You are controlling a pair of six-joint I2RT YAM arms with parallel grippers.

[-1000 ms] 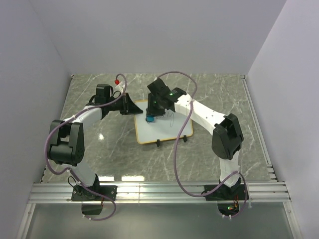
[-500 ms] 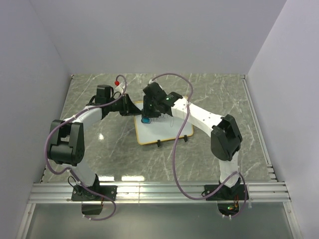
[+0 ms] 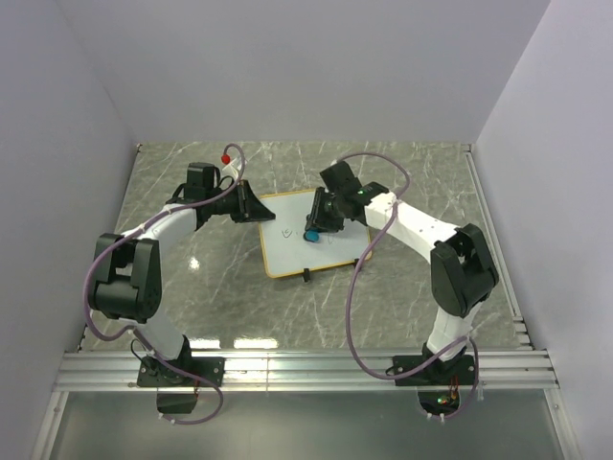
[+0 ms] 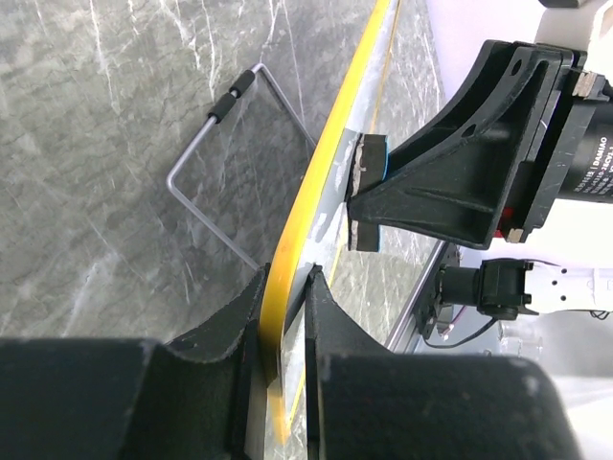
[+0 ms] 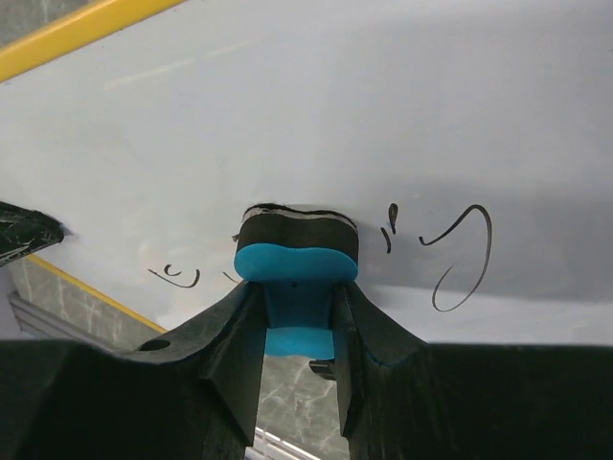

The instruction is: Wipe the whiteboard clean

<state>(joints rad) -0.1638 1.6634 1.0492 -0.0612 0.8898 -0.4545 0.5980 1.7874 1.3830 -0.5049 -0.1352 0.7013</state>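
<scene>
The whiteboard (image 3: 287, 251), white with an orange-tan frame, lies on the marble table at centre. My left gripper (image 3: 257, 210) is shut on its far-left frame edge (image 4: 287, 249). My right gripper (image 3: 313, 230) is shut on a blue eraser (image 3: 312, 235) with a black felt face, pressed on the board's middle. In the right wrist view the eraser (image 5: 297, 264) touches the white surface (image 5: 316, 115); dark pen strokes (image 5: 460, 254) lie right of it and smaller marks (image 5: 177, 278) left. The left wrist view shows the eraser (image 4: 369, 182) from the side.
A wire stand foot (image 4: 215, 153) sticks out under the board. Two black feet (image 3: 305, 276) show at the board's near edge. A red-tipped item (image 3: 226, 156) lies by the left arm. White walls enclose the table on three sides.
My right gripper has swept the eraser rightward across the board, from its left part to its middle. The left gripper has held the board's edge unmoved.
</scene>
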